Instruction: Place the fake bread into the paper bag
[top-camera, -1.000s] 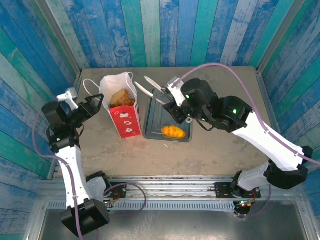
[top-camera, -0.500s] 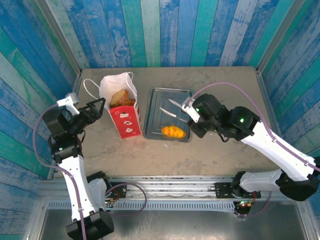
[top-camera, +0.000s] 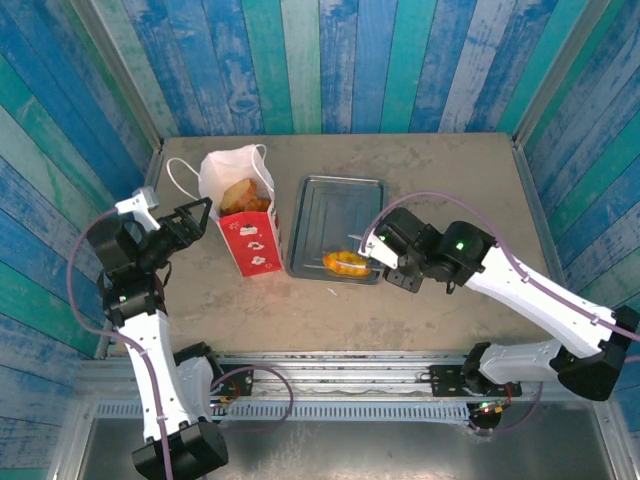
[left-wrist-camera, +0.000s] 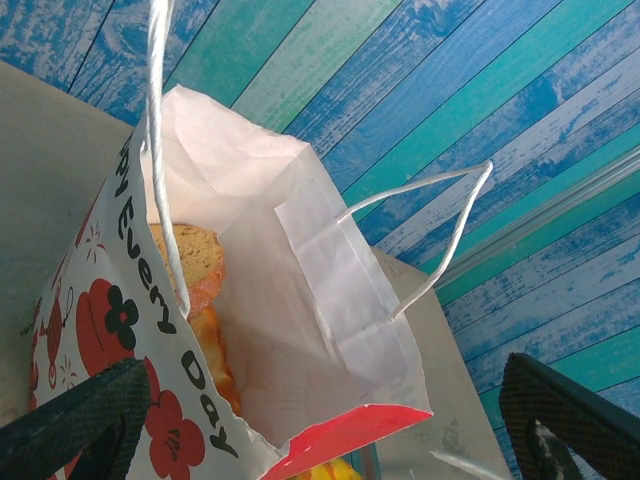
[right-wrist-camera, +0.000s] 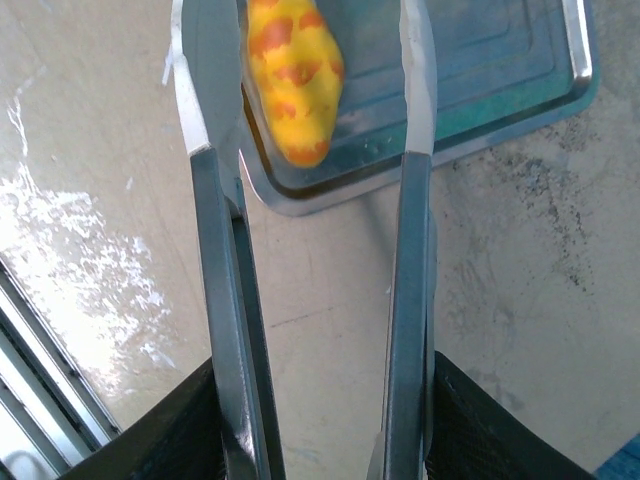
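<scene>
One yellow-orange fake bread lies at the near end of the grey tray. My right gripper is shut on metal tongs, whose spread arms straddle that bread without squeezing it. The paper bag stands upright left of the tray with several golden pastries inside. My left gripper is open at the bag's left side, level with the bag's open mouth. Its dark fingers show at both bottom corners of the left wrist view.
The tray lies between bag and right arm. Blue plank walls close off the back and sides. The bag's white cord handles stick up and outward. Bare table lies behind the right arm.
The right arm has drawn the tongs back from the tray's far left corner and lowered them over the bread at the near end. The left gripper barely shifted.
</scene>
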